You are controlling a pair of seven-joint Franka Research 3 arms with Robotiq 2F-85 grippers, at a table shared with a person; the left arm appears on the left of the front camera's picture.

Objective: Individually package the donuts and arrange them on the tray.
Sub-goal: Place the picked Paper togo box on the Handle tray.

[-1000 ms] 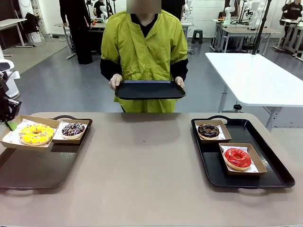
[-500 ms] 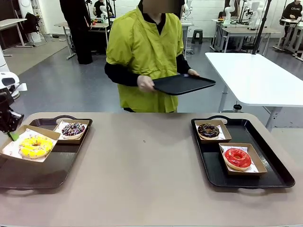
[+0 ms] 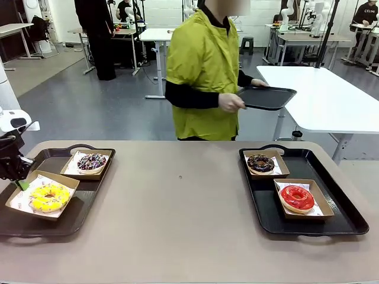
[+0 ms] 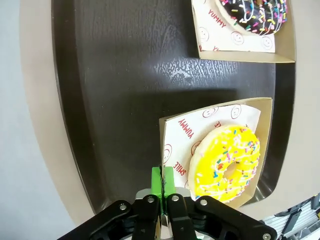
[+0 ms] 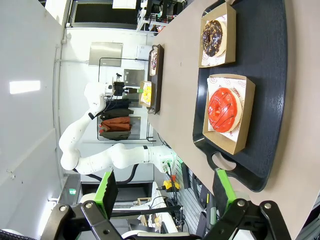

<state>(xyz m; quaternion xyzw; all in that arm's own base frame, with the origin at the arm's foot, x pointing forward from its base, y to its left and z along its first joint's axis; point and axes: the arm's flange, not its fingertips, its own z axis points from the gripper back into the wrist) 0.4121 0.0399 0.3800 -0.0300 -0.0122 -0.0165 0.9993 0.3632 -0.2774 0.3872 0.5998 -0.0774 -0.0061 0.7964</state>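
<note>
Yellow donut point(image 3: 49, 197) box point(image 3: 41, 194) has been carried onto left tray point(image 3: 89, 195), at 7 o'clock of sprinkled donut point(image 3: 91, 161). Left gripper point(image 4: 162, 184) is clamped on its rim; right gripper point(image 5: 165, 192) is held apart. Next: box to be lowered, released.

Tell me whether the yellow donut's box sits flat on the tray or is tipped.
Tipped. The left gripper pinches the box by its edge, which rides higher than the far side on the tray.
</note>
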